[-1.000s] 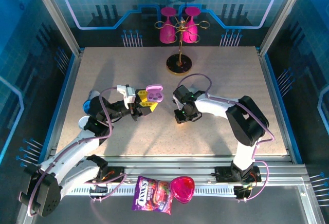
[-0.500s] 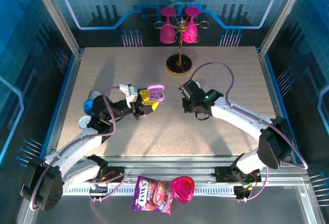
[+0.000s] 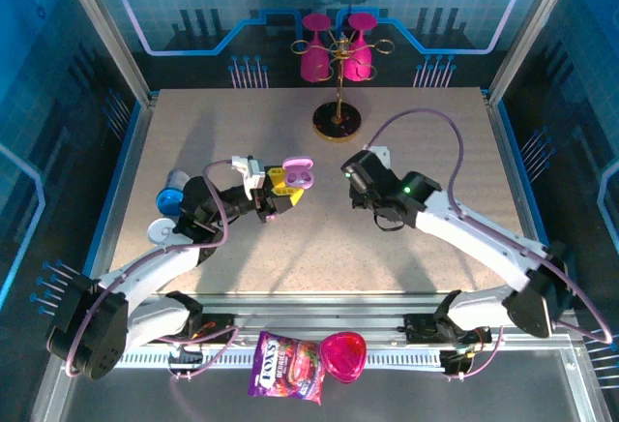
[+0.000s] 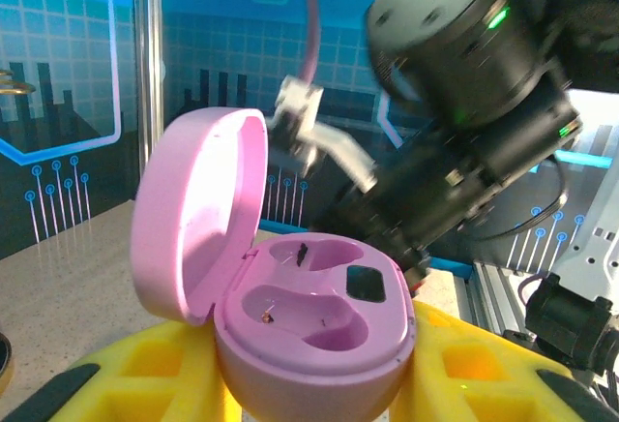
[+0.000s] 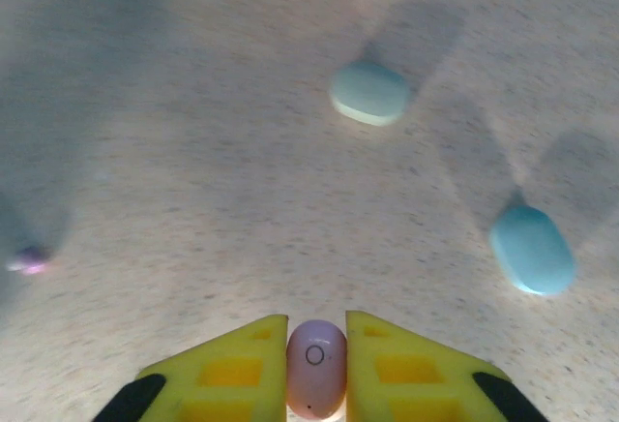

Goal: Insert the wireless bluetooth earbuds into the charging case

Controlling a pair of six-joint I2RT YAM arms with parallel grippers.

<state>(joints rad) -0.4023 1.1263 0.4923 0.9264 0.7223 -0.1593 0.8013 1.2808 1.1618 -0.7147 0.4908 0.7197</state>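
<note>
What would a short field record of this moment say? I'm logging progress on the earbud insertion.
left gripper: shut on the lilac charging case, lid open
case sockets: both look empty
right gripper: shut on a lilac earbud, held above the table
on table: two pale blue pebble-shaped pieces, lying apart
progress: no earbud seated yet

charging case (image 4: 311,320): lilac pebble, lid hinged open and standing up, both wells empty, clamped in the left pincer (image 4: 309,388).
earbud (image 5: 315,369): lilac bean, small ring mark on top, pinched in the right pincer (image 5: 315,330).
</note>
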